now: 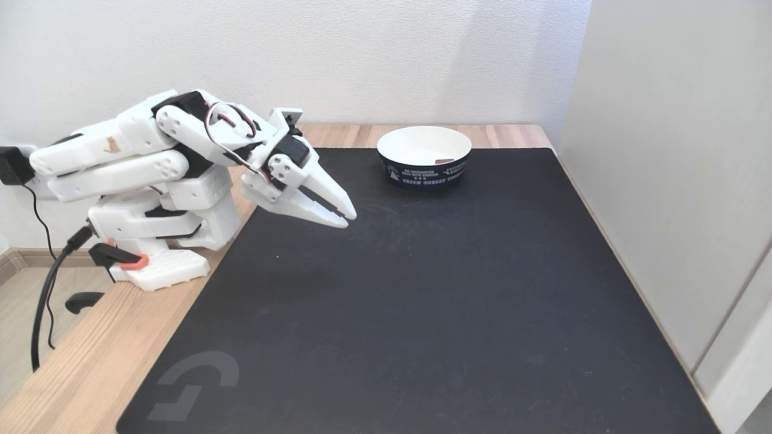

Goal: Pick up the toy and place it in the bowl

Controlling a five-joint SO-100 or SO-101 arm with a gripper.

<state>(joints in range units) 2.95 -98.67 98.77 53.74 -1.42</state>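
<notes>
The bowl (424, 158) stands at the far edge of the black mat, white inside and navy outside with white print. A sliver of the reddish-brown toy (444, 161) shows inside it, just above the near rim. My white gripper (348, 217) hangs low over the mat's left side, well to the left of the bowl, pointing right and down. Its jaws are nearly together with nothing between them.
The black mat (422, 301) covers most of the wooden table (90, 361). A grey-white wall panel (675, 181) runs along the right edge. The arm's base (163, 241) and a black cable (45, 301) sit at the left.
</notes>
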